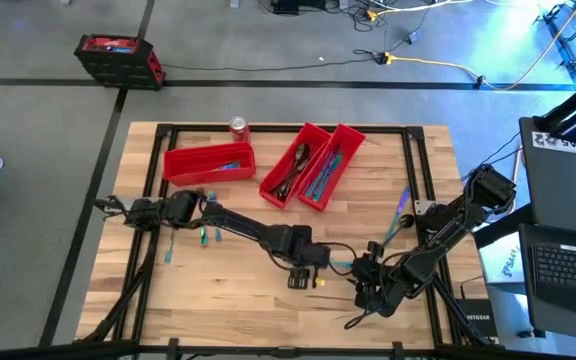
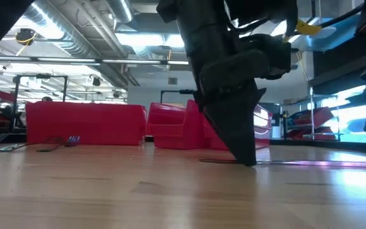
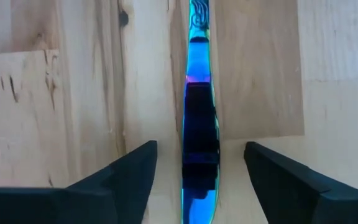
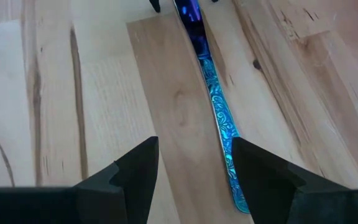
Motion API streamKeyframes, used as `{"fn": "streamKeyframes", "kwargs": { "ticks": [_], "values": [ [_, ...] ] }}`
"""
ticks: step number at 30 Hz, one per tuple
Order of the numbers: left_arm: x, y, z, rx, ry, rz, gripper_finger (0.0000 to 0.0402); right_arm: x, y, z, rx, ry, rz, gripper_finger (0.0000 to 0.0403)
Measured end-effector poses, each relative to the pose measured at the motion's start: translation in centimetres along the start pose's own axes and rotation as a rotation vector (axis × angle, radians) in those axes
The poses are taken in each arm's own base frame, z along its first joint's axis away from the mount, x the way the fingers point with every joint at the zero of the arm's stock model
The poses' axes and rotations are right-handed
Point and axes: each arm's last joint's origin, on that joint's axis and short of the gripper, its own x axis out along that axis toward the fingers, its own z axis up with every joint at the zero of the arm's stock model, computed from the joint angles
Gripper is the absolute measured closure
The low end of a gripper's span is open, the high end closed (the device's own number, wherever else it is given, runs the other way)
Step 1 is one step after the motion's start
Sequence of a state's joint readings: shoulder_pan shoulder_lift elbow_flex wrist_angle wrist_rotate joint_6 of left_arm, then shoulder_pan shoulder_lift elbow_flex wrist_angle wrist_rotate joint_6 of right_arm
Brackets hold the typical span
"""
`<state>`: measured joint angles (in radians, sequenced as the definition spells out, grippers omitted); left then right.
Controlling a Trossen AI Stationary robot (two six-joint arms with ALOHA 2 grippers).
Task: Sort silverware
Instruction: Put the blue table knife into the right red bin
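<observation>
A: So, what sits on the pale wooden worktop [image 1: 218, 290]?

B: Three long red plastic bins [image 1: 209, 161] along the far edge, one lying crosswise toward the far left corner and two angled side by side near the middle, with sorted pieces already in them. A red soda can [image 1: 238, 126] stands at the far edge between them.

A: And the arms?

B: Both reach low over the near middle. The left end effector [image 1: 306, 270] and the right end effector [image 1: 366, 287] face each other across one slender iridescent blue-teal utensil [image 3: 199, 124].

A: How does that piece lie?

B: Flat on the wood, a little nearer than the middle of the worktop, its long axis running from one end effector toward the other. In the left wrist view it passes straight between the spread fingers [image 3: 129, 171], which don't touch it. The right end effector's fingers [image 4: 138, 168] are parted too, but the engraved handle runs beside one finger, off centre.

A: Which arm is better placed?

B: I'd judge the left: it straddles the piece squarely and looks nearer.

A: Anything else unsorted?

B: A few loose teal pieces [image 1: 206, 234] near the left edge, and a purple-blue one [image 1: 401, 205] toward the right edge.
</observation>
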<state>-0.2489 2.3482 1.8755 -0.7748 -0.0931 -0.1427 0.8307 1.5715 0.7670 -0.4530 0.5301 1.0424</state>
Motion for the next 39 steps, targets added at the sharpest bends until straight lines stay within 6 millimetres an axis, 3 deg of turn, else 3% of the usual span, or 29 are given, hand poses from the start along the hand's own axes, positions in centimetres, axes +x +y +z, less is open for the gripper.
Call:
{"fn": "streamKeyframes", "kwargs": {
  "ticks": [9, 13, 39],
  "values": [
    [0.0, 0.3, -0.1, 0.024, 0.019, -0.008, 0.0284, 0.0, 0.0, 0.0, 0.000, 0.000, 0.000, 0.0214],
    [0.0, 0.2, -0.1, 0.046, 0.017, -0.008, 0.0315, 0.0, 0.0, 0.0, 0.004, -0.001, 0.001, 0.0214],
    [0.0, 0.0, 0.0, 0.174, -0.001, 0.022, 0.0323, -0.8, 0.9, 1.0, 0.032, 0.008, 0.024, 0.0214]
  ]
}}
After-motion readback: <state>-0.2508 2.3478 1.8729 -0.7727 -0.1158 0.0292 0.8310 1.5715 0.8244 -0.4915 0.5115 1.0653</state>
